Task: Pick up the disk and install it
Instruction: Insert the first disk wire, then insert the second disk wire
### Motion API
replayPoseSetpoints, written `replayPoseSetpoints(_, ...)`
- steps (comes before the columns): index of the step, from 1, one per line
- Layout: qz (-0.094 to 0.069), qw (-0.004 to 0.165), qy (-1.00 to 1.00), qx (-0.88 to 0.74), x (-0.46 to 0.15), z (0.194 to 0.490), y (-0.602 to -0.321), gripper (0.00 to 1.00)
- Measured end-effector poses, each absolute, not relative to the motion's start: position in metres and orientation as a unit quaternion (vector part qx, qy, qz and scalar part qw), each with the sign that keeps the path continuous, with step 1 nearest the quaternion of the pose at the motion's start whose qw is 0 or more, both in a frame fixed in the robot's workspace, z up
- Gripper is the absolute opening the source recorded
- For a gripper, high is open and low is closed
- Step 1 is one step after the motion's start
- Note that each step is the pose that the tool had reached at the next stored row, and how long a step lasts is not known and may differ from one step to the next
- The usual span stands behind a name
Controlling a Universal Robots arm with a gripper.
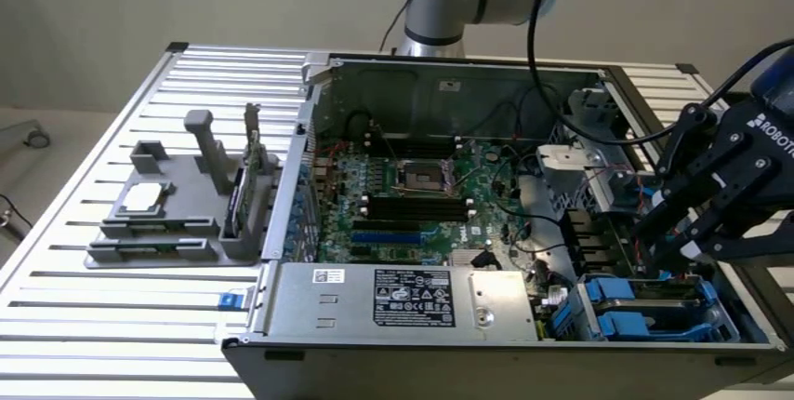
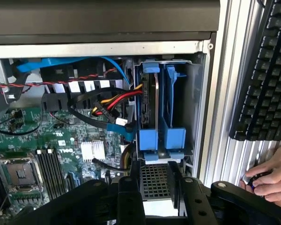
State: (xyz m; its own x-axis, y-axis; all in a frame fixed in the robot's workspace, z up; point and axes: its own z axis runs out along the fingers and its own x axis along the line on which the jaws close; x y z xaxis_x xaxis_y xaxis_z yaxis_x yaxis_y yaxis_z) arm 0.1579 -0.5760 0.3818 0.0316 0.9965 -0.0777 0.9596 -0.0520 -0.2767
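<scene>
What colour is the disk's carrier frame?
Blue; clearest in the wrist view, on the disk standing in the bay.

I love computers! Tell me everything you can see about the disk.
The disk stands on edge in the drive bay at the computer case's corner. It looks thin, with a silvery metal edge and a blue plastic frame around it. Another blue carrier sits right beside it. The end effector hovers just outside the bay, not touching it.

- A slatted, silver-grey aluminium table (image 1: 74, 326) carried everything.
- An open grey desktop computer case (image 1: 496, 233) lay on it.
- A grey plastic parts holder (image 1: 186, 205) stood toward the exterior view's left, just beside the case.
- A black keyboard (image 2: 267, 75) rested on the slats, with a person's hand (image 2: 271, 176) near it.
</scene>
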Motion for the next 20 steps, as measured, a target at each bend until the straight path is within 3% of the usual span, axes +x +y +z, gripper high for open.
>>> replayPoseSetpoints(20,0.125,0.074,-0.685,-0.714,0.1584,0.3797,-0.5688,0.37)
